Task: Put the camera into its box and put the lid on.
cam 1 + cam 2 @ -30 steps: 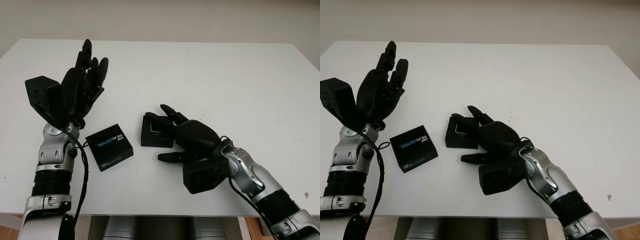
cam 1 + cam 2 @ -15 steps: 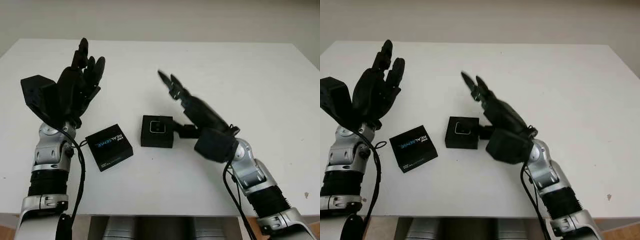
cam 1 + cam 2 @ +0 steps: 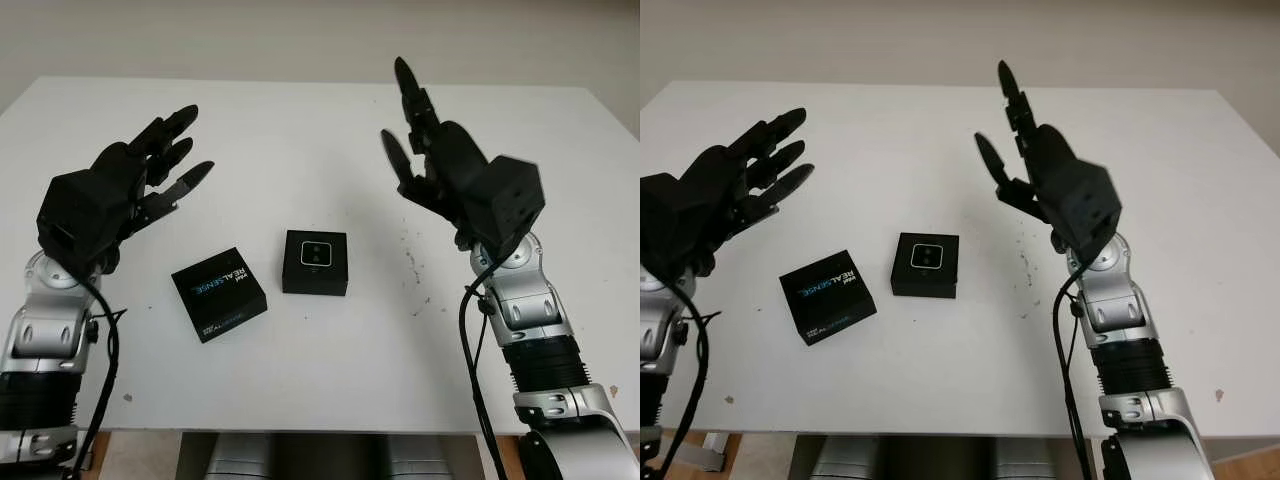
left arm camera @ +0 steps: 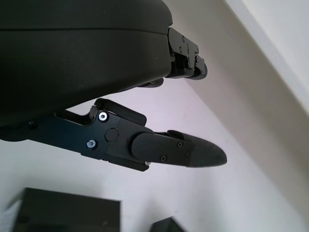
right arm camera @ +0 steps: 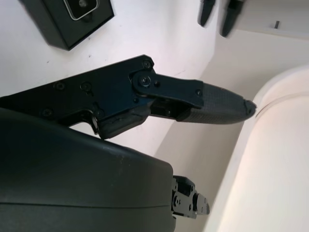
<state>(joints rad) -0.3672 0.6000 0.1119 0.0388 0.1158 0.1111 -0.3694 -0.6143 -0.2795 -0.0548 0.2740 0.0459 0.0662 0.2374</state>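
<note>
While both robot hands open, raised | lid [image 3: 218,294] "REALSENSE" beside box [image 3: 315,262] w/ camera [image 3: 315,253]

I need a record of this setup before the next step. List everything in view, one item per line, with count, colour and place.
table: 1, white, spans the scene under everything
box: 1, black, open-topped, near the table's middle
camera: 1, dark with a pale rim, sitting inside the box
lid: 1, black with blue and white lettering, flat on the table beside the box, on the left hand's side, apart from it
left hand: 1, black, open, raised above the table beyond the lid, holding nothing
right hand: 1, black, open, raised above the table on the other side of the box, holding nothing
</note>
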